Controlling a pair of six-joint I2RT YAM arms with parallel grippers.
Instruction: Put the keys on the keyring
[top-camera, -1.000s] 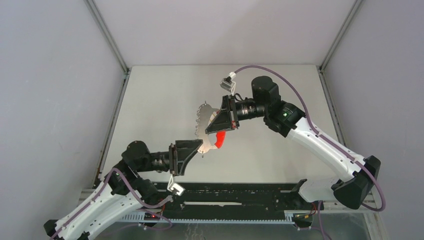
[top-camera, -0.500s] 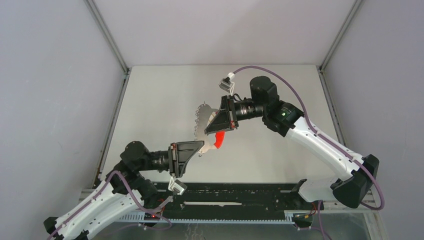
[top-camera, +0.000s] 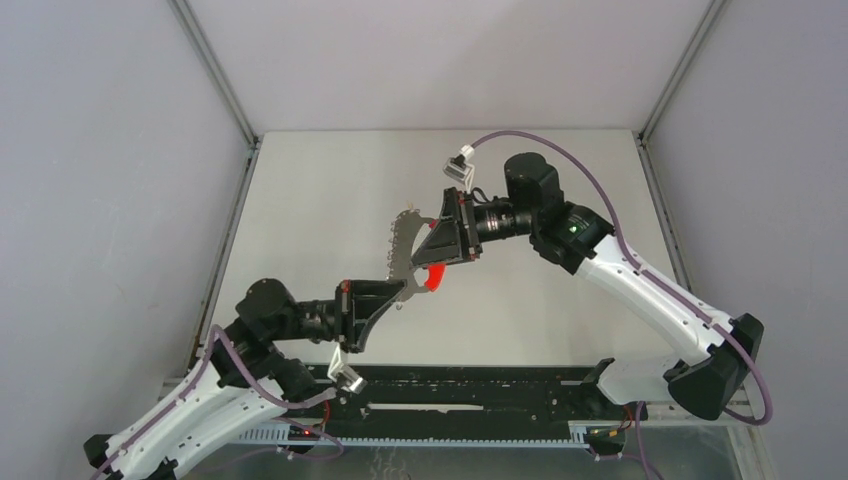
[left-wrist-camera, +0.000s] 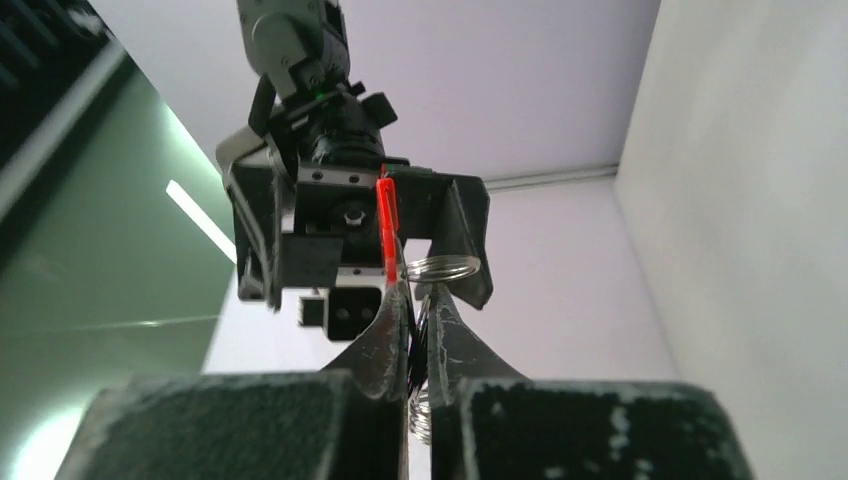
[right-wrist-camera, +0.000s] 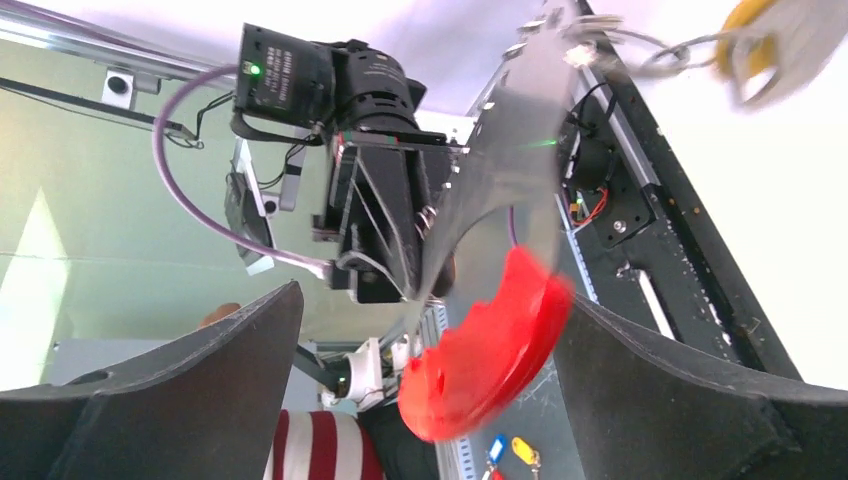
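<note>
The left gripper (top-camera: 400, 293) is clamped shut on the silver wire rings of the red curved plastic keyring (top-camera: 432, 279). It holds the keyring above the pale grey table (top-camera: 320, 200), long axis running near to far, red end pointing right. The right gripper (top-camera: 425, 245) flanks it, jaws spread wide, gripping nothing. Grey walls enclose the table. A yellow-tagged key (right-wrist-camera: 760, 35) is blurred at the right wrist view's edge.

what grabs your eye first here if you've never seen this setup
The keyring, silver with a bright red band, hangs in mid-air over the middle of the table, right where the two arms meet. The left hand is shut on its silver end, while the right hand stands wide open with the red band between its fingers.
</note>
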